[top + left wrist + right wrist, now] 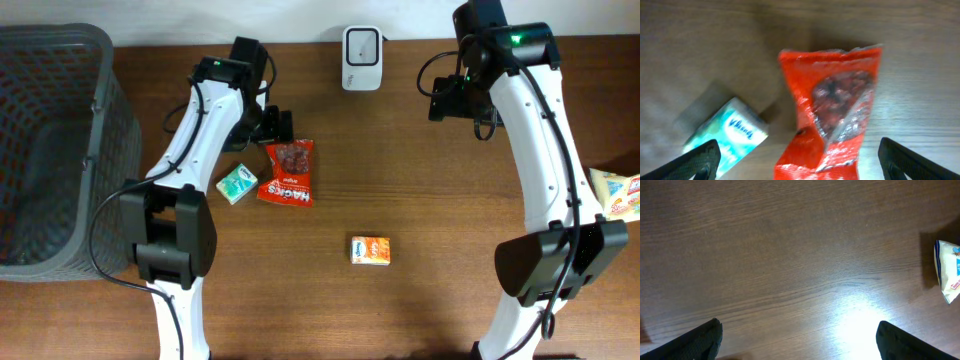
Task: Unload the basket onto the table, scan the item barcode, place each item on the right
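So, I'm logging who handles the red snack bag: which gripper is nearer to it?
Left. The left gripper hangs open just over the red snack bag, at its top edge; the right gripper is far across the table, open over bare wood.

The snack bag (pixel 288 172) lies just right of the tissue pack (pixel 237 184) on the table (pixel 440 200), with the scanner (pixel 361 58) behind them. A basket (pixel 50 150) stands far left and a carton (pixel 370 250) lies front centre.
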You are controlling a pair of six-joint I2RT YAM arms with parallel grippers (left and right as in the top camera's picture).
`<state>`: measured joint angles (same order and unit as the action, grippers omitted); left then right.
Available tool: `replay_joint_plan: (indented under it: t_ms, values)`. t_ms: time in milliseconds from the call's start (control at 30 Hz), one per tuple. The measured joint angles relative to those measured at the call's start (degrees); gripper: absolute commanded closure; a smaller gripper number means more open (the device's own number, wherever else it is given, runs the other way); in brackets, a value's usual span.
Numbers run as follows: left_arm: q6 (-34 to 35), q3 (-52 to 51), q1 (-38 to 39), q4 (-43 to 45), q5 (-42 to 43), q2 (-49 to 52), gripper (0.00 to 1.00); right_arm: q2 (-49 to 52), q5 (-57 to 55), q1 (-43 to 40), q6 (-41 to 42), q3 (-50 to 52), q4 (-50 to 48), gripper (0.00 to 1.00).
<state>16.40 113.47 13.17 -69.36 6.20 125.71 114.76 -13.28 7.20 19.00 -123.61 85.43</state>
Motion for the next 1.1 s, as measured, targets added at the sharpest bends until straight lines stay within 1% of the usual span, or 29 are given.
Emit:
replay_joint_plan:
  t_ms: [100, 167, 300, 533, 567, 600, 633, 667, 700, 767, 800, 833, 867, 1000, 1100]
  values:
    - [-1.20, -1.92, 0.02, 3.87, 4.15, 0.39, 0.01, 0.00, 0.00, 0.00, 0.04, 0.00, 0.00, 0.02]
    - [-1.42, -3.50, 0.44, 6.36, 5.31, 0.48, 0.01, 0.00, 0.00, 0.00, 0.02, 0.00, 0.00, 0.02]
    - [-1.29, -4.81, 1.14, 9.20, 6.64, 1.88, 0.01, 0.00, 0.00, 0.00, 0.04, 0.00, 0.00, 0.02]
    - [0.37, -5.11, 1.29, 11.82, 7.08, 8.04, 0.00, 0.00, 0.00, 0.00, 0.02, 0.00, 0.02, 0.02]
    - [0.37, -5.09, 1.29, 12.07, 6.97, 8.02, 0.06, 0.00, 0.00, 0.00, 0.00, 0.00, -0.04, 0.02]
    - [0.39, -5.09, 1.29, 12.33, 6.73, 8.02, 0.14, 0.00, 0.00, 0.00, 0.02, 0.00, 0.04, 0.02]
    - [0.72, -5.09, 1.29, 12.52, 6.78, 8.02, 0.30, 0.00, 0.00, 0.00, 0.02, 0.00, -0.15, 0.02]
    - [0.68, -5.09, 1.29, 12.81, 6.71, 8.02, 0.39, 0.00, 0.00, 0.00, 0.02, 0.00, 0.02, 0.02]
    - [0.96, -5.16, 1.33, 13.09, 6.67, 8.11, 0.53, 0.00, 0.00, 0.00, 0.02, 0.00, -0.13, 0.02]
    - [1.05, -5.16, 1.33, 13.09, 6.95, 8.26, 0.68, 0.00, 0.00, 0.00, 0.02, 0.00, -0.04, 0.01]
    - [0.92, -5.16, 1.33, 13.09, 7.17, 8.26, 0.73, 0.00, 0.00, 0.00, 0.04, 0.00, 0.02, 0.02]
    - [1.22, -5.11, 1.33, 13.07, 7.39, 8.24, 0.85, 0.00, 0.00, 0.00, 0.02, 0.00, 0.00, 0.02]
    - [1.18, -4.92, 1.33, 12.85, 7.78, 8.24, 1.00, 0.00, 0.00, 0.00, 0.04, 0.00, -0.02, 0.01]
    - [1.16, -3.54, 1.33, 10.21, 8.37, 8.22, 1.00, 0.00, 0.00, 0.00, 0.07, 0.00, -0.02, 0.02]
    - [1.16, -0.37, 1.40, 3.67, 5.79, 8.66, 1.00, 0.00, 0.00, 0.00, 0.02, 0.00, -0.02, 0.02]
